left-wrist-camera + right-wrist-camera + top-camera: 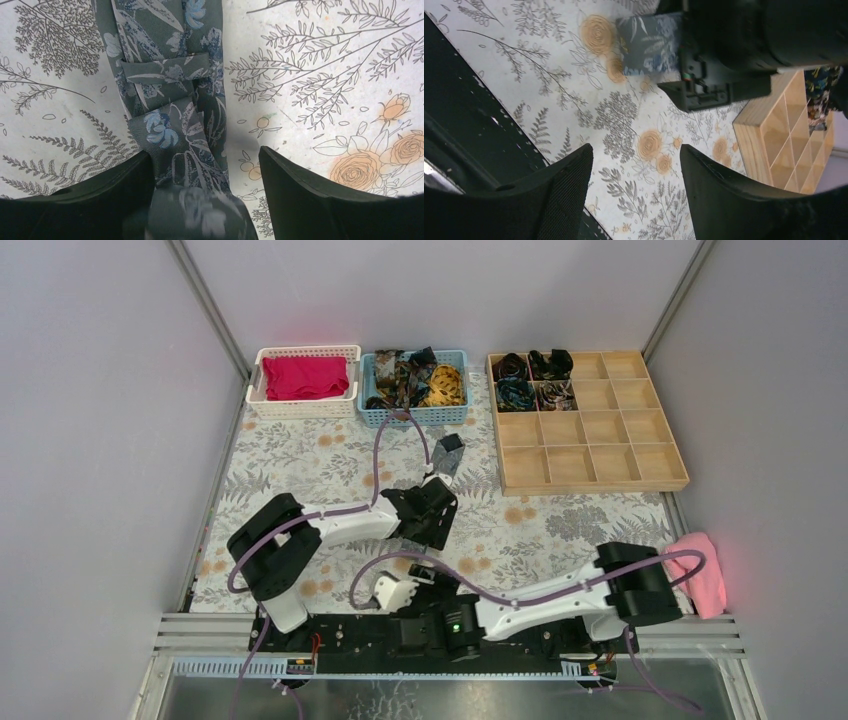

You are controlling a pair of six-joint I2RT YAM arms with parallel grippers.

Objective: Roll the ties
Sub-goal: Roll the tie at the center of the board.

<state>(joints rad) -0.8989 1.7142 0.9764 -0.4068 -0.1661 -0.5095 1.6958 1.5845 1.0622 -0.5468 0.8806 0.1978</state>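
A grey-green tie with a blue leaf pattern lies flat on the floral tablecloth. It runs in between the fingers of my left gripper. That gripper is open: the tie lies against the left finger, and a gap shows beside the right one. From above, the left gripper sits at the near end of the tie. My right gripper hangs open and empty near the table's front edge. More ties are heaped in a blue basket, and several coiled ones fill the tray's far-left compartments.
The blue basket stands at the back, with a white basket holding magenta cloth to its left. A wooden compartment tray sits at the back right. A pink cloth lies by the right arm's base. Purple cables loop over both arms.
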